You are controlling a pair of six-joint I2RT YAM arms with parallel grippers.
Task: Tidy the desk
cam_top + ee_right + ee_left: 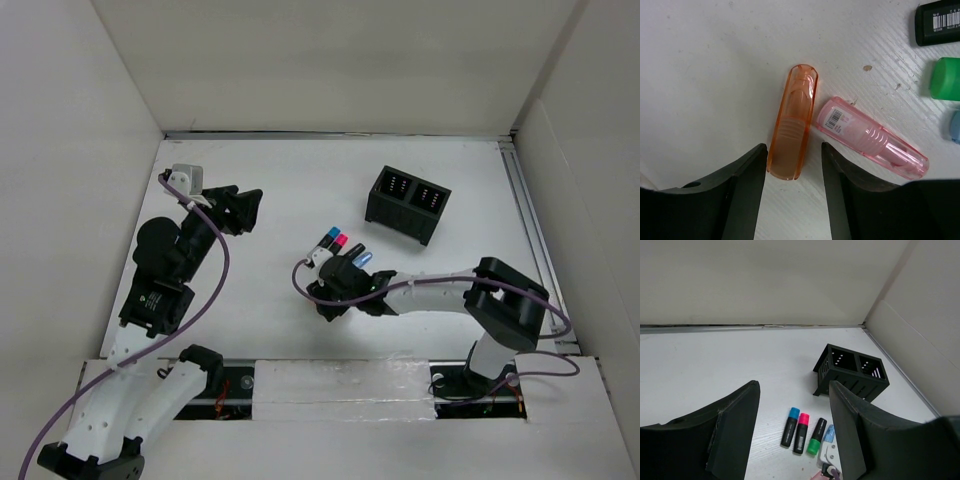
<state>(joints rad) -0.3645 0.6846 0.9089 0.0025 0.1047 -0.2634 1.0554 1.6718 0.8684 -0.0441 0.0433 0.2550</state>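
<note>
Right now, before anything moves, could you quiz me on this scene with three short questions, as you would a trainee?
1. True or false: the three black highlighters stand inside the black organizer box.
2. Which thing lies partly between the fingers of the open right gripper? A the translucent orange marker; B the translucent pink marker; C the black organizer box.
3. Fill in: the black highlighters' caps are blue, pink and ____.

Key
1. False: they lie flat on the desk, near the box.
2. A. The translucent pink marker lies beside it, outside the fingers.
3. Green.
</note>
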